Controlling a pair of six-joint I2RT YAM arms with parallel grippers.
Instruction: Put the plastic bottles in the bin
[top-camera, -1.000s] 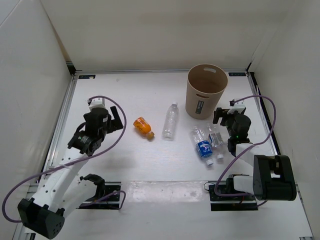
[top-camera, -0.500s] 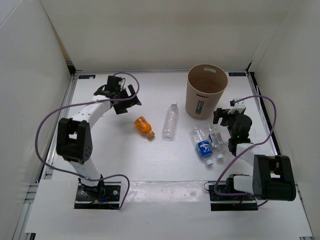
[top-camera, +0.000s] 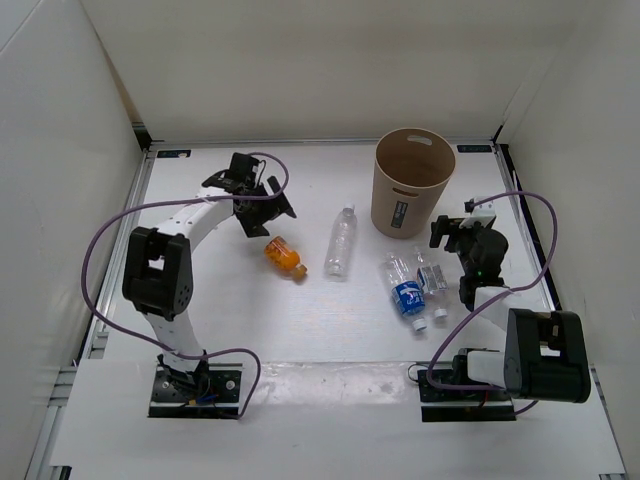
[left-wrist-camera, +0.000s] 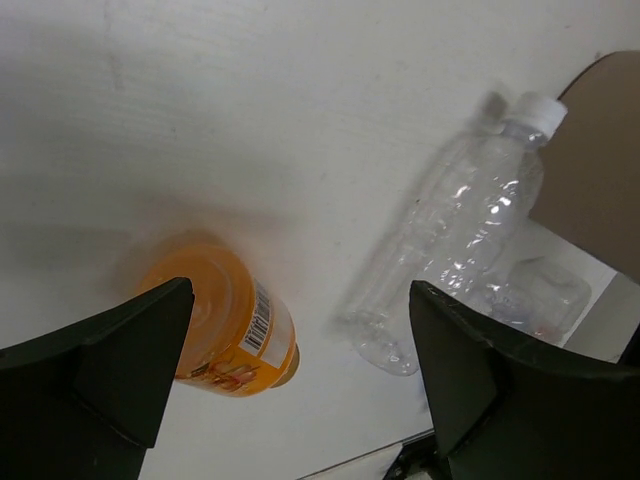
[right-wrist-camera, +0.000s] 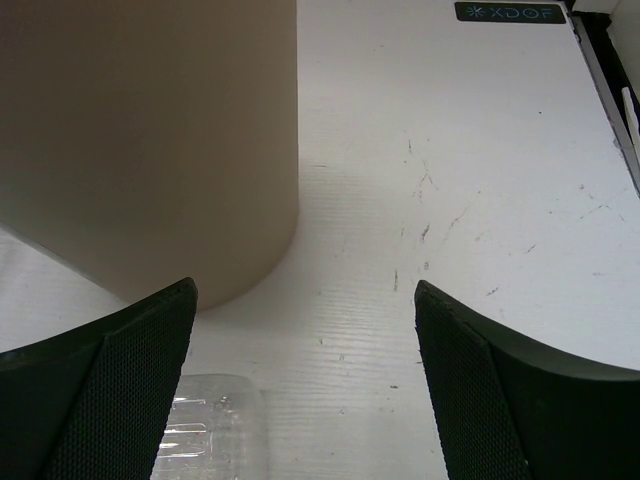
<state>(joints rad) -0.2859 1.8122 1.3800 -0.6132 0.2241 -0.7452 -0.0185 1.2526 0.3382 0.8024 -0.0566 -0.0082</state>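
Task at its start: no bottle is in the bin, and all four are left to move. Nearest me, the blue-label bottle (top-camera: 405, 290) and the short clear bottle (top-camera: 431, 272) lie side by side on the table (top-camera: 250, 320), caps toward me. Just beyond them my right gripper (top-camera: 452, 232) hangs with jaws spread wide, holding nothing. To their left lie the orange bottle (top-camera: 285, 255) and the slim clear bottle (top-camera: 341, 241), apart from each other. My left gripper (top-camera: 268, 212), jaws wide and empty, hovers just beyond the orange bottle, which I judge to be my first pick. Farthest, the bin (top-camera: 400, 205) stands upright; what I see of its inside is bare
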